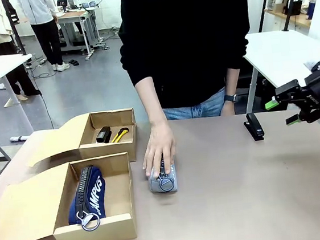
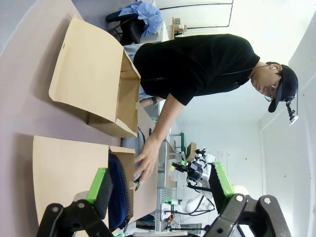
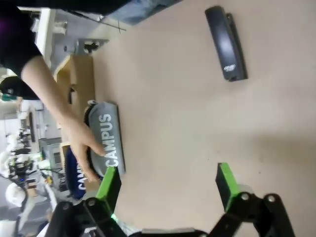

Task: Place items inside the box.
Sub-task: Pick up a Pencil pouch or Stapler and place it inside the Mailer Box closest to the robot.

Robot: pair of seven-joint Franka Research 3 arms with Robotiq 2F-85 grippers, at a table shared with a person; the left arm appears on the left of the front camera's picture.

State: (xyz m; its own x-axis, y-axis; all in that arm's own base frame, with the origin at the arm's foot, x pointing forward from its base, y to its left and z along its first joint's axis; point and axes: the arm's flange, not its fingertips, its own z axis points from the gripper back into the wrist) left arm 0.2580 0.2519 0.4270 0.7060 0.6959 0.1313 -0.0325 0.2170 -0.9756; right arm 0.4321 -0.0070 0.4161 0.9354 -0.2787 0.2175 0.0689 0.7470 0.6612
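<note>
Right hand (image 1: 281,113) apart, empty, near black stapler (image 1: 254,126): move left to it while lowering, clamp across narrow sides. Left hand (image 2: 159,180) apart too.

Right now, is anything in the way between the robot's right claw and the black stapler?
No, nothing visible. The open right gripper hangs just right of the black stapler, with only bare table between them.

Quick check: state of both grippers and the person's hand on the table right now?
Left gripper: open, empty.
Right gripper: open, empty.
Person's hand: laid on the grey fabric zip pouch; whether it grips cannot be told.
</note>
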